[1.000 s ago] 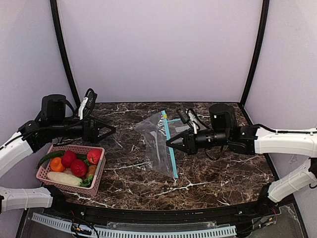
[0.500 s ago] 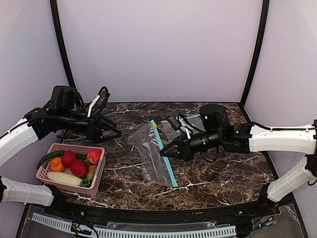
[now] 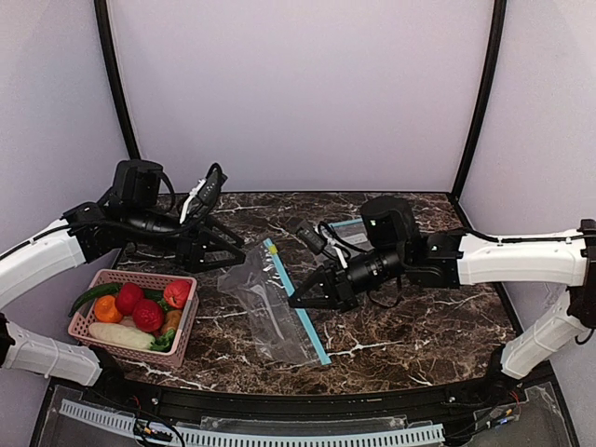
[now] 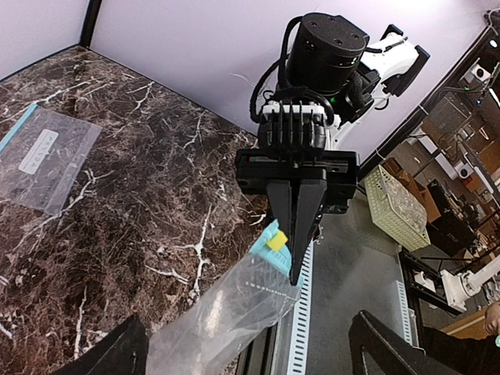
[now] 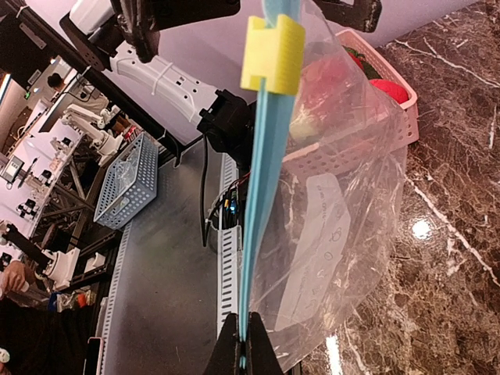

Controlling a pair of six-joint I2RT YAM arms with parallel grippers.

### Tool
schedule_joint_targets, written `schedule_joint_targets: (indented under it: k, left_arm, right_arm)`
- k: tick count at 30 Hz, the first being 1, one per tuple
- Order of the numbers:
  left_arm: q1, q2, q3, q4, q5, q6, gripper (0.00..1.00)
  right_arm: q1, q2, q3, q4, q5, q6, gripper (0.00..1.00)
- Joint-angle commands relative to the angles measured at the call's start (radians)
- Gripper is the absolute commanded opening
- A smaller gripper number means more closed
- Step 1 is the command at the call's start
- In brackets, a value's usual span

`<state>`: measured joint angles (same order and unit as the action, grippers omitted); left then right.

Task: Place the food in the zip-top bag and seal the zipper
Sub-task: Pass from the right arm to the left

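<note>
Marble table (image 3: 419, 326) centre: right gripper (image 3: 298, 300) pinches the bag (image 3: 261, 303) by its zipper (image 3: 282, 272); left gripper (image 3: 233, 256), jaws apart, hovers beside. Near-left basket (image 3: 186, 326) holds food (image 3: 140, 312).

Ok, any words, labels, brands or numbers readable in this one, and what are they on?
Held bag's label, on the zip-top bag pinched in the right gripper: faint printed marks, too blurred to read.
Spare bag's label, on the spare bag lying flat on the table: lines of print, too small to read.
Yellow slider and pink basket: no text visible.
</note>
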<state>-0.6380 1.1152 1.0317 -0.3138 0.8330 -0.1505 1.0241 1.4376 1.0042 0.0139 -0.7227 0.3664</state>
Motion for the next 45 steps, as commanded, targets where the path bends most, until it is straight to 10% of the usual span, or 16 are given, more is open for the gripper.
schedule_joint_targets:
  k: [1,18,36,45]
  left_arm:
    - [-0.037,0.028,0.025,0.045,0.046,-0.010,0.87]
    - [-0.063,0.057,-0.001,0.069,0.068,-0.018,0.26]
    - [-0.065,0.046,-0.015,0.072,0.053,-0.019,0.01]
    - [-0.065,0.030,-0.034,0.089,0.059,-0.030,0.01]
  right_arm:
    - [0.017,0.019,0.033,0.005,-0.024,-0.018,0.00]
    - [0.019,0.017,0.024,0.005,0.006,-0.021,0.00]
    - [0.017,-0.023,-0.012,0.009,0.081,-0.012,0.00]
    - [0.016,-0.091,-0.047,0.052,0.159,0.019,0.58]
